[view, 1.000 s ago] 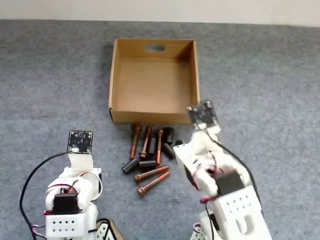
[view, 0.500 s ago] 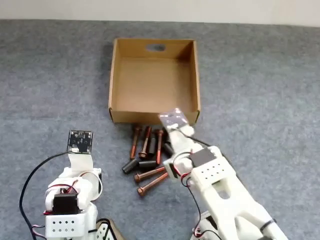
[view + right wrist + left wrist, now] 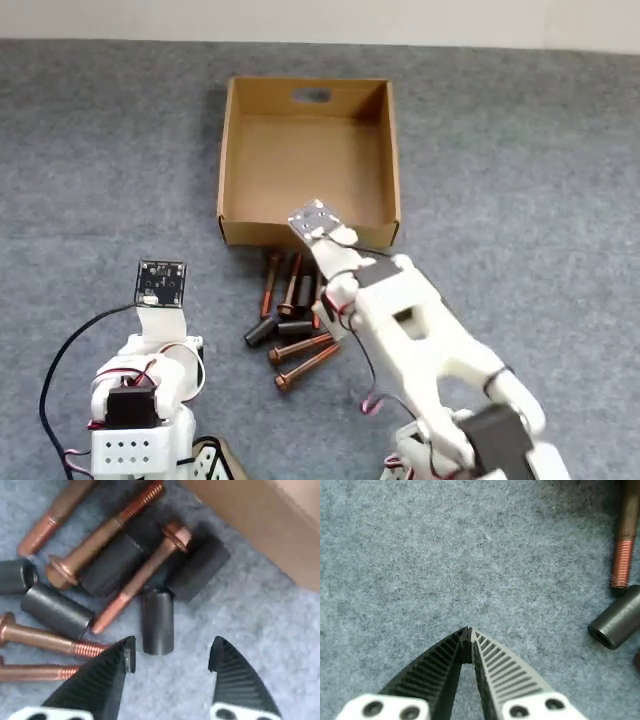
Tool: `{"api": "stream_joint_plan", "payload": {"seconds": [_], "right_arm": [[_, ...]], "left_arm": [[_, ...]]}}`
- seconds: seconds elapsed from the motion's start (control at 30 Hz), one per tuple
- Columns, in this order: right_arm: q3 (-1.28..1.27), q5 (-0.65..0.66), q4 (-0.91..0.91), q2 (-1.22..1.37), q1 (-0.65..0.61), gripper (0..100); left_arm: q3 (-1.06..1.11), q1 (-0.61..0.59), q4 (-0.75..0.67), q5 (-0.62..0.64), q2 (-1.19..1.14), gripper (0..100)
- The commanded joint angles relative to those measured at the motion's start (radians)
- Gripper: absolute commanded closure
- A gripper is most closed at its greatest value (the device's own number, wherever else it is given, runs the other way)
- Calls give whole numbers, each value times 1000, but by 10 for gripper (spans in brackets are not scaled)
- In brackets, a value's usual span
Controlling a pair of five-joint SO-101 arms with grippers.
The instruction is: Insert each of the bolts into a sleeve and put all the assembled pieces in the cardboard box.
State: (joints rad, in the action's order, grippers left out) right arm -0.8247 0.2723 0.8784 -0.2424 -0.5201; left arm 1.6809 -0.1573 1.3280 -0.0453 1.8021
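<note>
Several bolts [image 3: 306, 366]: we see them heaped with dark sleeves [image 3: 262, 332] on the grey carpet [image 3: 520, 150], just before the near wall of the cardboard box [image 3: 228, 160], with no assembled piece in it yet.
Handling: we judge both parts to be stiff metal, weighty for their size, smooth and round, so apt to roll or slip.
Where to hold: across a sleeve's barrel, or mid-shank on a bolt, leaving the threaded end free.
Nearest sleeve [image 3: 158, 621]: it lies under the right gripper [image 3: 173, 647], its far end just beside a bolt's shank.
Right gripper: its fingers are spread wide with the near end of a sleeve between them.
Left gripper [image 3: 468, 635]: its fingers are pressed together on nothing, over carpet near one sleeve and a threaded tip.
In the way: we note crowded neighbours, bolts lying across sleeves, and the box wall close behind.
</note>
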Motion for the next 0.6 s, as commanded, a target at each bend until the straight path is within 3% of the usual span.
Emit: {"api": "stream_joint_plan", "payload": {"seconds": [0.0,0.23,0.37,0.57], "right_arm": [[119,17,-12,90,-8,761],[197,60,-12,225,-8,835],[191,64,-10,208,-5,996],[188,-77,125,-25,111,993]], "left_arm": [[15,-7,5,8,13,993],[15,-7,5,8,13,993],[15,-7,5,8,13,993],[15,-7,5,8,13,993]]}}
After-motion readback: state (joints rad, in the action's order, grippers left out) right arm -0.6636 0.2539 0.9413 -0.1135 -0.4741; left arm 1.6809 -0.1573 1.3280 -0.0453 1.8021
